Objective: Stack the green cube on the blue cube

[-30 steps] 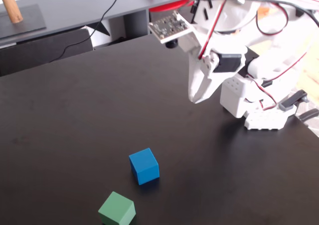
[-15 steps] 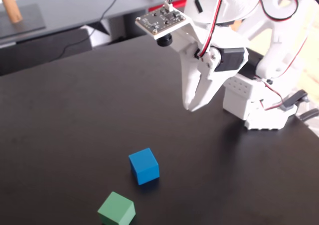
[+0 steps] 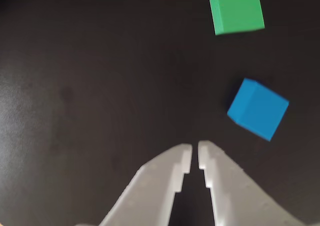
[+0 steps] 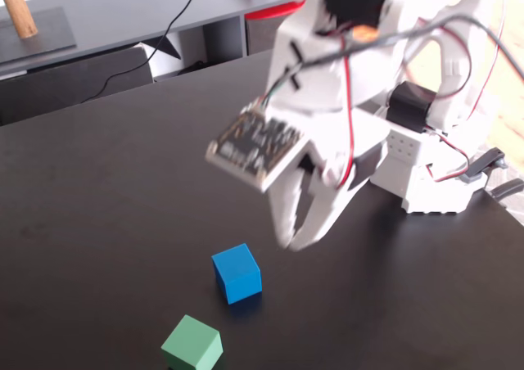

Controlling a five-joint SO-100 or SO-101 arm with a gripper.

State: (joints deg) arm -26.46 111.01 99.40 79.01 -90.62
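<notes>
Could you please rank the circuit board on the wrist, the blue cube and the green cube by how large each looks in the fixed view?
1. Circuit board, largest, though it sits nearer the camera.
2. Blue cube and green cube look about alike; the green one is partly cut off by the frame edge, so no ranking between them.

The surface is black and matte. On it lie the blue cube and the green cube, near each other but apart. The white base of the arm stands at its right side in the fixed view.
</notes>
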